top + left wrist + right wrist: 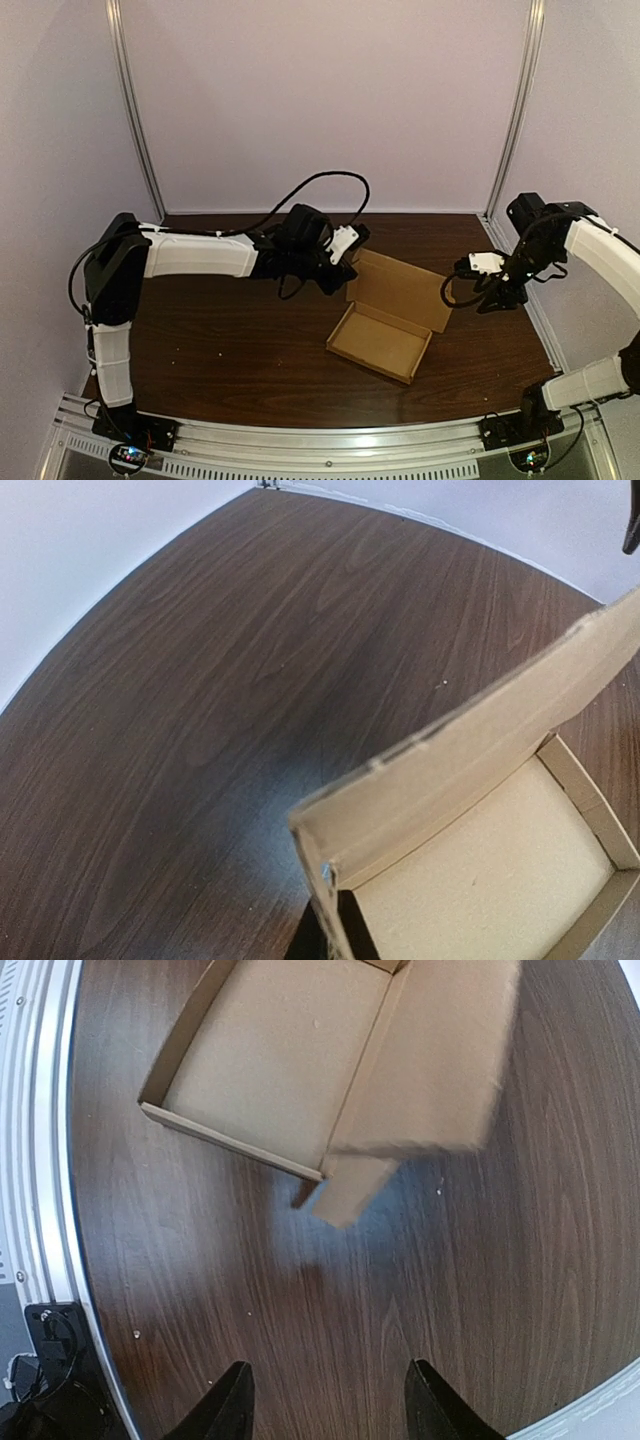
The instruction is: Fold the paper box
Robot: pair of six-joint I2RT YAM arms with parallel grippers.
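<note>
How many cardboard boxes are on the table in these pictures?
1. The cardboard box lies open, a little right of the middle of the table, with its lid raised toward the back. No view shows a second box.

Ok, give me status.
Right end effector open, empty. Left end effector at lid corner, grip unclear. Paper box open, lid up. No obstructions.

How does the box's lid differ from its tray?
The brown cardboard lid stands raised and tilted; the shallow brown cardboard tray lies flat on the dark wooden table. The lid is a flat panel; the tray has low walls. They share one hinge edge.
</note>
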